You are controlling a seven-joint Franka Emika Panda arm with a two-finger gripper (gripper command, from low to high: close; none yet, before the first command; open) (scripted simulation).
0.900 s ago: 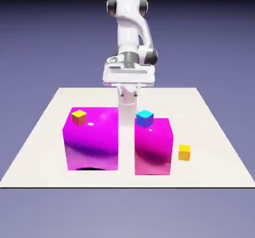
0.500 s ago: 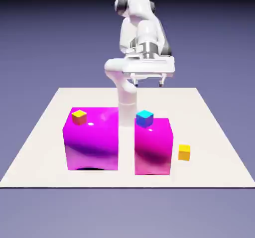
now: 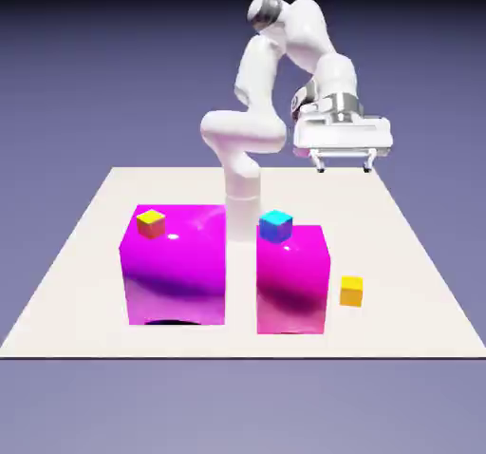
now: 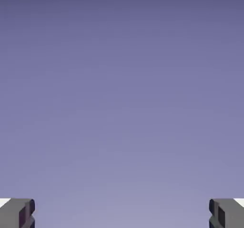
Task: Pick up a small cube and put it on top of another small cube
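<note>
One small cube (image 3: 150, 222) with a yellow top and orange sides rests on the left magenta block (image 3: 176, 264). A second small yellow cube (image 3: 352, 291) lies on the white table to the right of the right magenta block (image 3: 293, 277). My gripper (image 3: 345, 168) hangs high above the table's far right part, well away from both cubes, open and empty. In the hand view only the two grey fingertips (image 4: 19, 212) show at the bottom corners, spread wide, against plain backdrop.
A cyan-topped blue cube (image 3: 275, 224) sits on the right magenta block's far left corner. The arm's white column (image 3: 242, 205) rises behind the gap between the blocks. The white table (image 3: 399, 243) ends well to the right of the loose yellow cube.
The hand has swung from above the middle of the table toward the exterior view's right, staying high. The cubes and blocks have not moved.
</note>
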